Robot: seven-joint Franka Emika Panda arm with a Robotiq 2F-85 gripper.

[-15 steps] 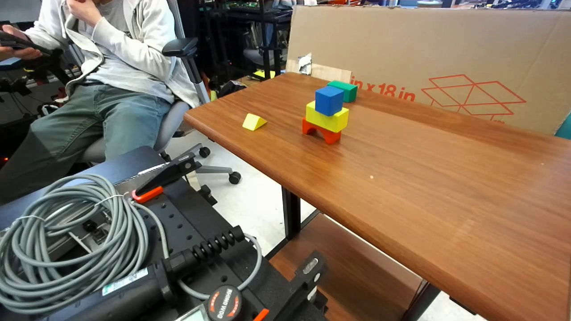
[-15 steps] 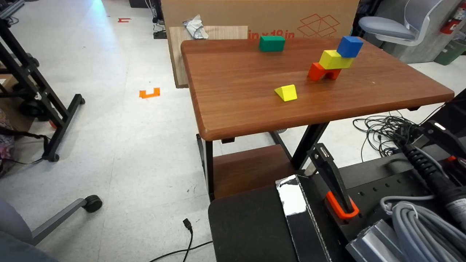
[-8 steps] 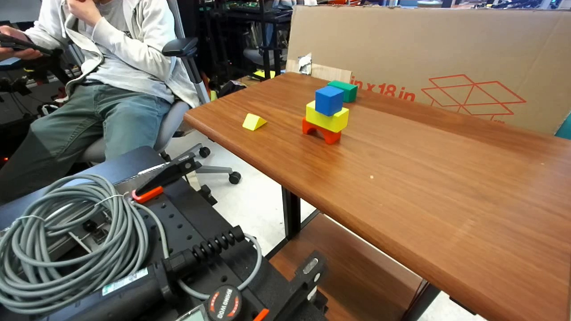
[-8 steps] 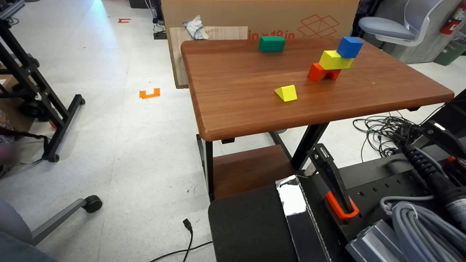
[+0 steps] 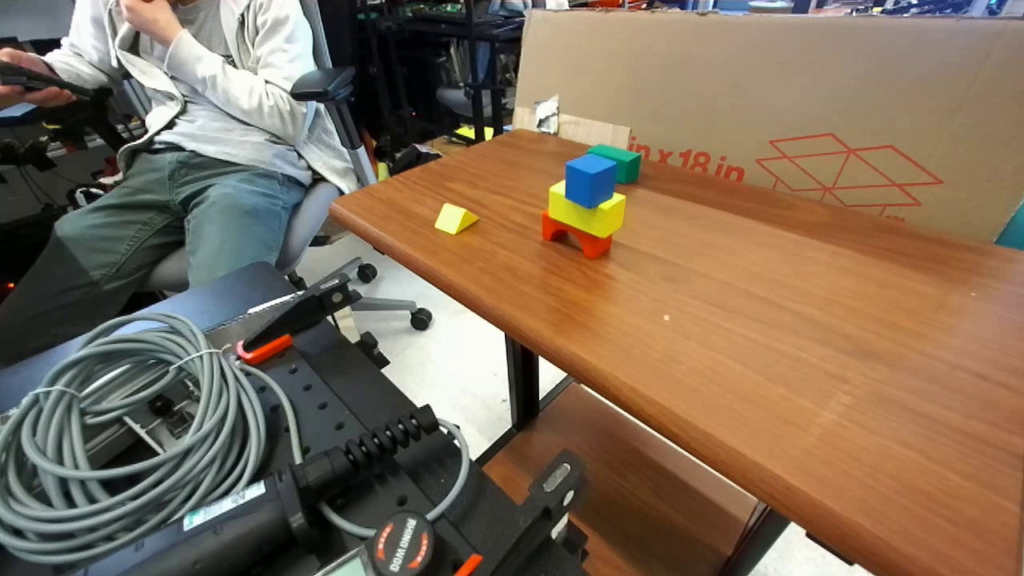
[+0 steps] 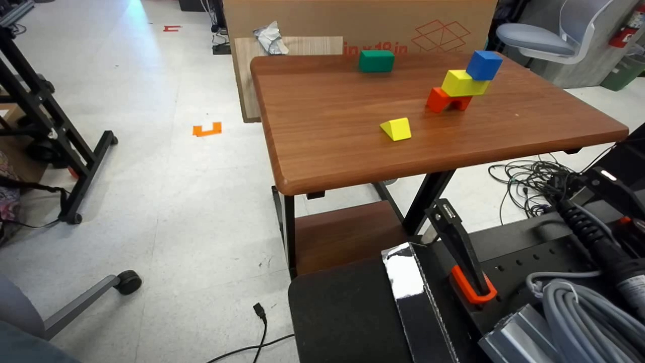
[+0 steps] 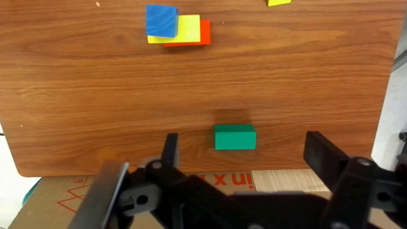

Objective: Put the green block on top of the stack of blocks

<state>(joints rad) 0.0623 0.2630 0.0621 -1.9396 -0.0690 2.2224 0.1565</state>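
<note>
Brown tbl (image 6: 322, 108) is bearing stack (image 6: 466, 83), ylw wedge (image 6: 398, 129) nearby; cardboard (image 5: 720, 88) standing behind grn block (image 7: 235, 140), person (image 5: 204, 136) sitting by; you're holding gripper (image 7: 243, 136) w/ fingers apart.

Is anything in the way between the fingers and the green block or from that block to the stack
Nothing visible stands between the fingers and the green block, or between it and the stack. The wedge lies off both paths.

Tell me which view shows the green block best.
The wrist view: the green block appears largest there, nothing covering it. It is smaller in both exterior views, and whole except in an exterior view where the blue cube partly hides it.
</note>
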